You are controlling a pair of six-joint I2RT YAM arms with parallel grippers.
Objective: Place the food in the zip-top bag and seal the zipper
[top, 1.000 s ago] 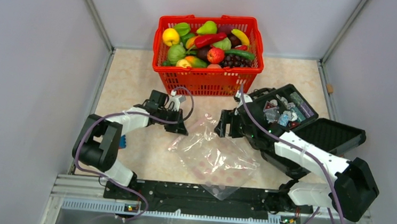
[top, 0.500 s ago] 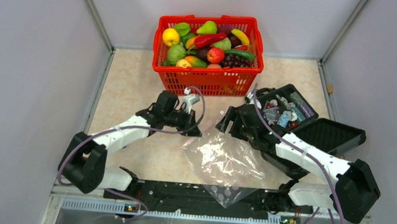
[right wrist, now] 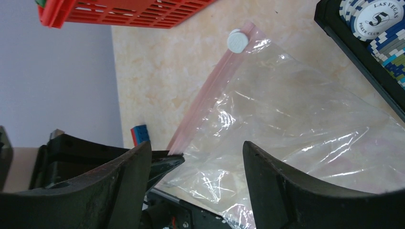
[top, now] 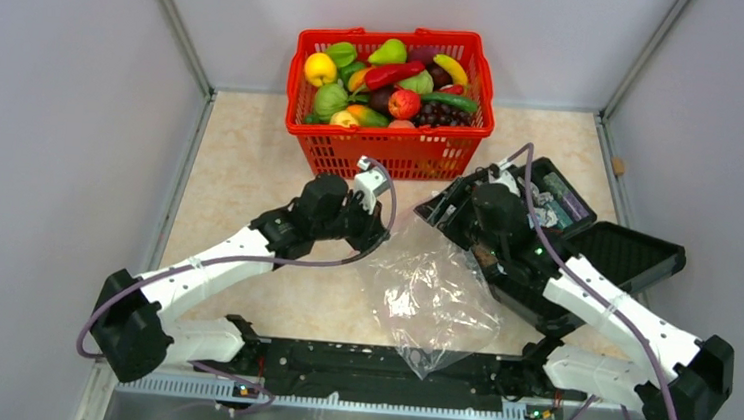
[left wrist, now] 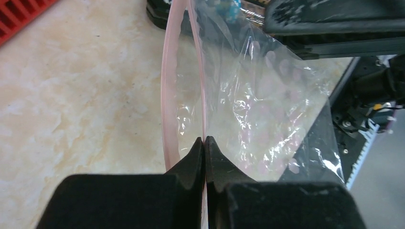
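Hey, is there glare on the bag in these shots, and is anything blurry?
Top view: evenly lit and sharp, with white glints across the crinkled bag. Left wrist view: bright glints on the bag; the left tool is dark and slightly soft at the bottom. Right wrist view: milder glare, chip lettering reads clearly, the right tool is dark with little detail.

I have the left arm stretched forward toward the middle, its left gripper pinched tight together, and the right arm angled in opposite, right gripper spread wide.
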